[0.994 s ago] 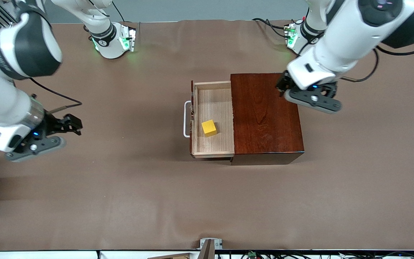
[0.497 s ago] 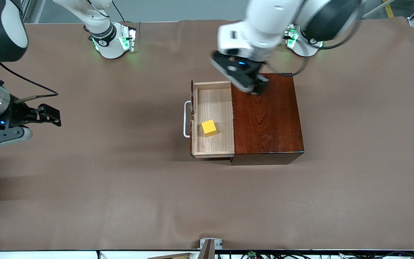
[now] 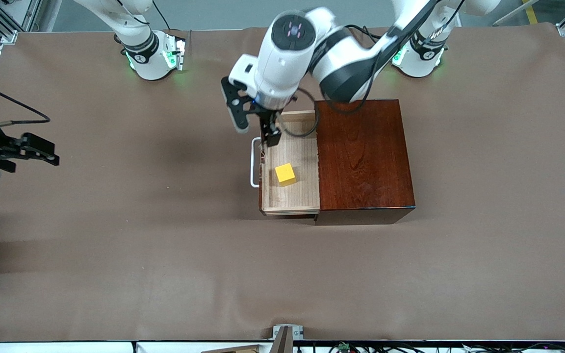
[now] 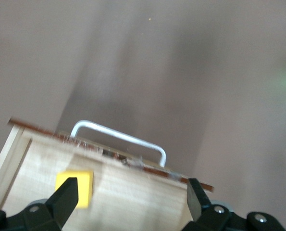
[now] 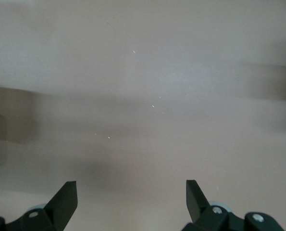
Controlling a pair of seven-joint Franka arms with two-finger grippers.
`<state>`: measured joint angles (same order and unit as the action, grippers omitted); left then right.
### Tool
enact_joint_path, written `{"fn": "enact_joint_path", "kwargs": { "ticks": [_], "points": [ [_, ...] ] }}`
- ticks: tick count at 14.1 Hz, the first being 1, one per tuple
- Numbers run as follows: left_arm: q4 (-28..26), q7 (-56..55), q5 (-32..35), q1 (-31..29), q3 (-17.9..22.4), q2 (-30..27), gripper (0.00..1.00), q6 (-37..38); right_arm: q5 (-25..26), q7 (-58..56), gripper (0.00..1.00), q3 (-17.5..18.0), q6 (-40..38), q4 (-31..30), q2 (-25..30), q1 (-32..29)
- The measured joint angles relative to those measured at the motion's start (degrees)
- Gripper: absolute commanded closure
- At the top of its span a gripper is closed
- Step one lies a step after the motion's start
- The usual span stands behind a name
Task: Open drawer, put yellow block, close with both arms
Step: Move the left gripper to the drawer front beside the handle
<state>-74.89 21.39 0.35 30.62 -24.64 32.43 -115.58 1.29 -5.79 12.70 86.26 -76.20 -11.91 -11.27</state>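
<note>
right gripper (image 5: 131, 202) fingers (image 5: 65, 197) spread wide (nothing between), over table (image 5: 147, 96)

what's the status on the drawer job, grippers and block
Left gripper open, over drawer front edge by handle. Right gripper open, at table's right-arm end. Yellow block in open drawer. Nothing blocking.

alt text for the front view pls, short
The left pincer, fingers open, hangs over the front edge of the open drawer, which holds the yellow block and slides from a dark wooden box. The right pincer, open, is over bare table at its own end.
</note>
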Motion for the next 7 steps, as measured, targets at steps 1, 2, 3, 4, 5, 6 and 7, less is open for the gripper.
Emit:
{"fn": "enact_joint_path", "kwargs": {
  "ticks": [1, 2, 3, 4, 5, 6, 7],
  "points": [
    [0.06, 2.1, 0.71, 0.14, 0.08, 1.86, 0.0, -2.0, -0.13, 0.0, 0.0, -3.35, -0.29, 0.0, 0.75, 2.46],
    [0.13, 3.64, 1.93, 0.33, 0.11, 3.59, 0.0, -3.85, -0.18, 0.0, 0.0, -5.87, -0.86, 0.0, 1.6, 4.59],
    [0.19, 4.74, 3.32, 0.78, 0.31, 5.2, 0.0, -5.45, -0.2, 0.03, 0.0, -7.22, -1.73, -0.1, 2.57, 5.85],
    [0.23, 5.62, 4.12, 1.56, 0.88, 6.63, 0.0, -6.88, -0.34, 0.18, 0.0, -8.06, -2.34, -0.57, 3.66, 6.51],
    [0.34, 6.09, 4.6, 2.71, 2.0, 7.85, 0.0, -8.12, -0.79, 0.3, 0.0, -8.79, -2.54, -1.62, 4.93, 6.77],
    [0.58, 6.42, 4.81, 4.08, 3.37, 8.78, 0.0, -8.95, -1.39, 0.36, 0.0, -9.58, -2.61, -3.01, 6.33, 6.8],
    [0.85, 6.6, 4.85, 5.5, 4.83, 9.39, 0.0, -9.51, -2.08, 0.37, 0.0, -10.59, -2.63, -4.62, 7.81, 6.8]
  ]
}}
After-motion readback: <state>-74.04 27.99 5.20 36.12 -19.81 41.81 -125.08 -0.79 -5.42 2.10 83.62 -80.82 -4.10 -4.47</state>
